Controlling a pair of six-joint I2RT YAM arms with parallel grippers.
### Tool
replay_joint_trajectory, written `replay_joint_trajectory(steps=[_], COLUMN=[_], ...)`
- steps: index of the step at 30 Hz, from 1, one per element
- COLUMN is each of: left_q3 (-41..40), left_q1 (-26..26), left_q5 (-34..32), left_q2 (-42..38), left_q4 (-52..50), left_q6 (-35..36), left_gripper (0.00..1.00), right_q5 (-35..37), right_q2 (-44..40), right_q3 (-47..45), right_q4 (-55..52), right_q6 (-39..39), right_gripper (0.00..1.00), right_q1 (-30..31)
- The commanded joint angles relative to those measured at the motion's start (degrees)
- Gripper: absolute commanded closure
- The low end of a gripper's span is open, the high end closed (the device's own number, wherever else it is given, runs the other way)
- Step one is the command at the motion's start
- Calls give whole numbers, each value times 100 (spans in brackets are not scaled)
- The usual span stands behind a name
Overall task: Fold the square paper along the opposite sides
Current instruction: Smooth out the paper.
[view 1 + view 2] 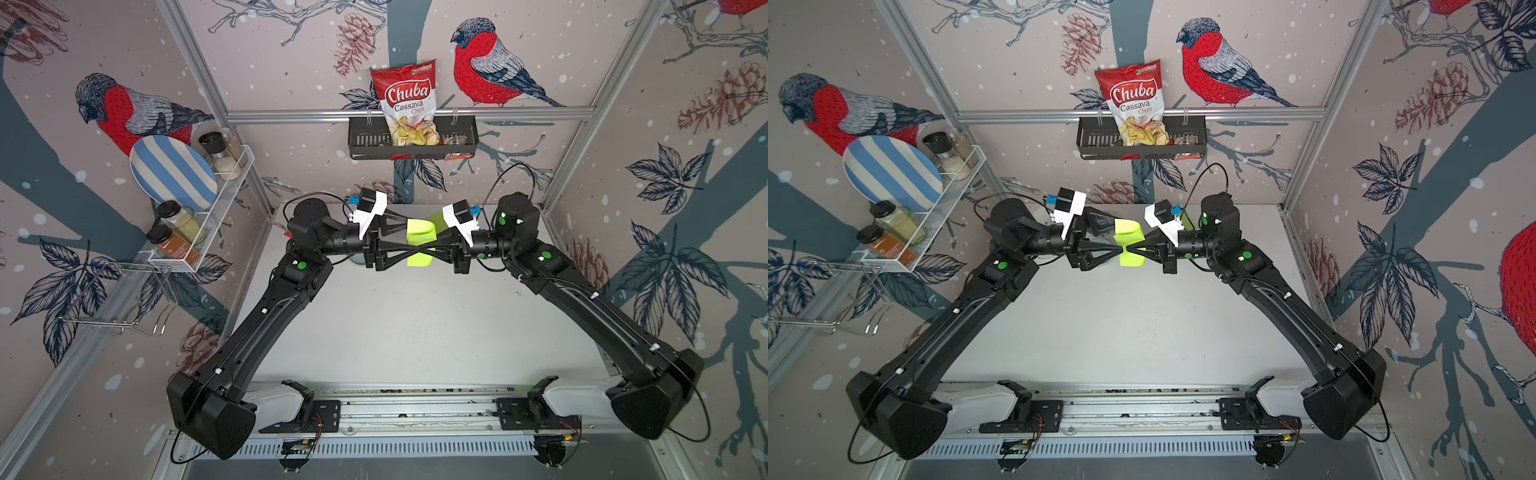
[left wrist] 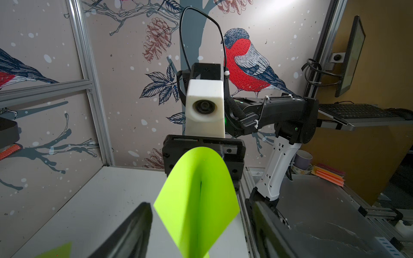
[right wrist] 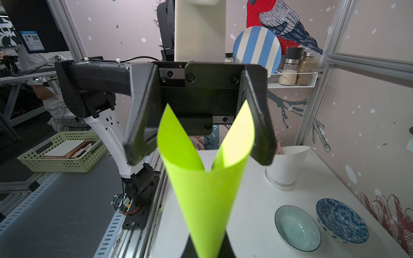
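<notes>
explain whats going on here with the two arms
The right gripper is shut on a green paper, holding it in the air over the table. The paper is curled so two opposite edges bend toward each other, with no crease yet. The left gripper faces it, jaws open on either side of those edges.

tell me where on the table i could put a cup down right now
The wide bare stretch of table between left arm, right arm and front rail. Crowded at the far end: held paper, teal bowl, blue bowl, white cone.
</notes>
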Motion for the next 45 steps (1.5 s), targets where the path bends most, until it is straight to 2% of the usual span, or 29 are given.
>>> replay_joint_trajectory(steps=[1, 6, 14, 25, 30, 37, 38, 42, 45], left_q3=[-7, -20, -42, -86, -92, -93, -80, -68, -60], left_q1=[14, 14, 14, 14, 14, 12, 14, 14, 14], left_q5=[11, 1, -15, -51, -59, -17, 1, 55, 77], left_q2=[-12, -46, -68, -98, -99, -99, -99, -95, -84], left_q4=[183, 188, 202, 247, 243, 259, 247, 145, 60], left_q6=[-14, -11, -8, -8, -9, -19, -26, 11, 74], left_gripper=[46, 63, 80, 89, 100, 100, 100, 100, 100], right_q5=[-64, -64, -62, -60, -54, 2, 31, 139, 149], right_q2=[37, 78, 93, 100, 108, 109, 105, 96, 93], right_q3=[50, 81, 81, 77, 68, 68, 77, 202, 358], right_q4=[95, 130, 127, 142, 141, 133, 132, -69, -187], right_q6=[27, 34, 30, 33, 20, 41, 48, -21, -33], right_gripper=[100, 100, 100, 100, 100, 100, 97, 67, 60], right_q1=[22, 37, 45, 48, 58, 68, 66, 47, 9])
